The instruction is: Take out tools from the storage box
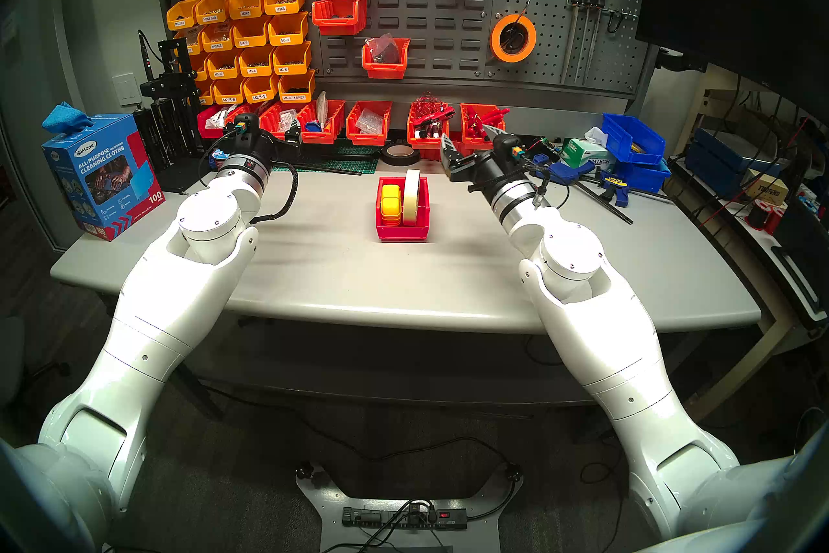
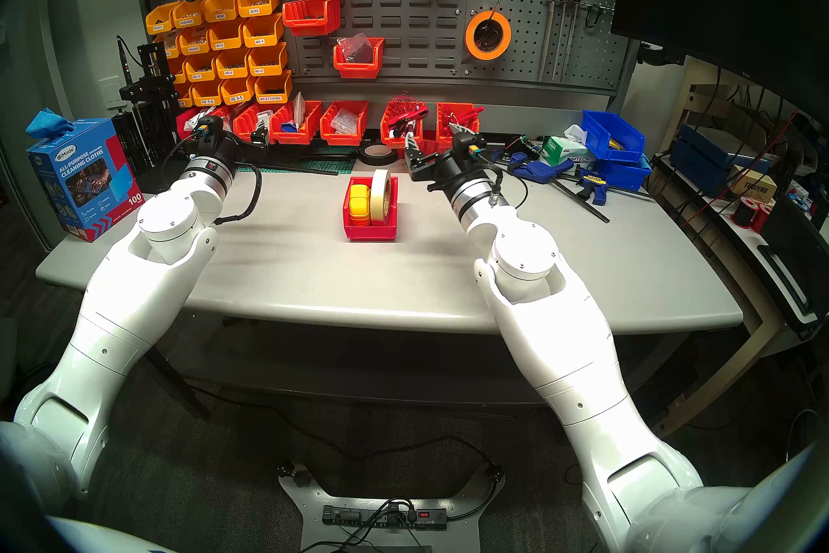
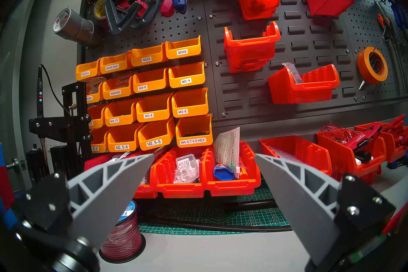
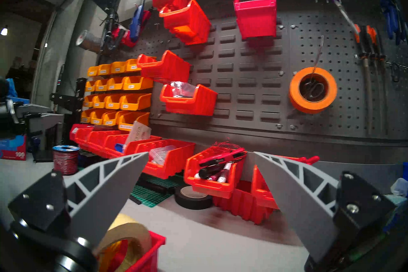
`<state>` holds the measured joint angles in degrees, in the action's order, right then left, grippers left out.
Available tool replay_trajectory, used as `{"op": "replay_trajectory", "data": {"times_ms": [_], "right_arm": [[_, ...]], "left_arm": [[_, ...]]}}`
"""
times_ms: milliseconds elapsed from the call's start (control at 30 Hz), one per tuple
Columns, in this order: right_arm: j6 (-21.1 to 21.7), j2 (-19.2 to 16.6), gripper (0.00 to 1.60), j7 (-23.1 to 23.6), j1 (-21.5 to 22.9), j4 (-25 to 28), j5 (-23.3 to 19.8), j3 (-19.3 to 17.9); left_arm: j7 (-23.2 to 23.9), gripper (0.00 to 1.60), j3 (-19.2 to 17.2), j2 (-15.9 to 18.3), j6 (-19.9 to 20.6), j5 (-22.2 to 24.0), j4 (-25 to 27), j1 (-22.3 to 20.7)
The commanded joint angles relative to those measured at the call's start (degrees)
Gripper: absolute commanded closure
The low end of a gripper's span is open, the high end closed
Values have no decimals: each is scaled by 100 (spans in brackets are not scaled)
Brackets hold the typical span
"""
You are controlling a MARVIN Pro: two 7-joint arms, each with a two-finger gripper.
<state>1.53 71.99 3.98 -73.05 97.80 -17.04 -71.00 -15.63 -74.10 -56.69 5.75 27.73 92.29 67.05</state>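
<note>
both grippers, left [image 3: 204, 155] and right [image 4: 201, 154], released; roll [image 4: 130, 236] below-left of right, probably loose, may tip the box [image 1: 402, 224].

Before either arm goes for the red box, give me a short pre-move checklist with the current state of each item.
1. Both tools in the red storage box: ok. The yellow tape measure lies left, the cream masking-tape roll stands on edge right.
2. Left hand open and empty: ok.
3. Right hand open and empty: ok.
4. Space above the box free: ok; both hands sit off to its sides.
5. Bare table around the box for setting tools down: ok.
6. Whether the tools are wedged together: cannot tell.
</note>
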Motion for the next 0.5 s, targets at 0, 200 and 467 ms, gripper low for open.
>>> {"op": "replay_trajectory", "data": {"times_ms": [0, 200, 467], "right_arm": [[223, -341, 0, 402, 159, 60, -184, -162], [467, -178, 0, 279, 254, 152, -153, -154], [835, 213, 0, -80, 177, 343, -27, 258]], "left_arm": [[5, 0, -21, 7, -2, -4, 36, -69], [6, 0, -22, 6, -1, -5, 36, -69], [6, 0, -24, 4, -3, -7, 36, -67]]}}
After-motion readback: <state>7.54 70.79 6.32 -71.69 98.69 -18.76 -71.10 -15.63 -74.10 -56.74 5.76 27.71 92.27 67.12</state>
